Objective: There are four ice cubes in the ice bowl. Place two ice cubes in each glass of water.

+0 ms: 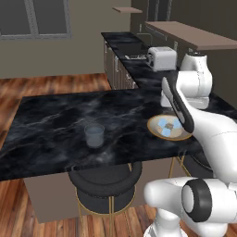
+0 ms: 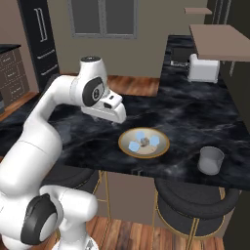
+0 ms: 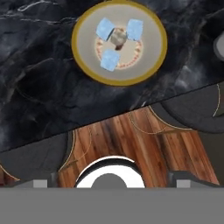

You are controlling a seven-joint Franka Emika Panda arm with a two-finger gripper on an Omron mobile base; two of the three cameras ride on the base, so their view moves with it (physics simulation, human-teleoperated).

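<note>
The ice bowl (image 3: pixel 87 65) has a golden-tan rim and stands near the counter's front edge, also in the left base view (image 1: pixel 155 131) and the right base view (image 2: pixel 126 149). Three pale-blue ice cubes (image 3: pixel 105 28) (image 2: pixel 154 141) lie in it around a small grey lump (image 3: pixel 118 39). One glass of water (image 1: pixel 94 135) stands left of the bowl. Another glass of water (image 2: pixel 211 160) stands to its right and shows at the hand view's edge (image 3: pixel 220 46). No cube shows in either glass. My gripper (image 3: pixel 111 181) hangs above the counter edge just short of the bowl, open, its fingertips (image 3: pixel 40 183) wide apart and empty.
The black marble counter (image 1: pixel 55 111) stretches left and back. A silver toaster (image 1: pixel 161 58) (image 2: pixel 203 68) sits on the far counter. Round dark stools (image 1: pixel 105 178) (image 2: pixel 193 193) stand under the near edge, over a wooden floor.
</note>
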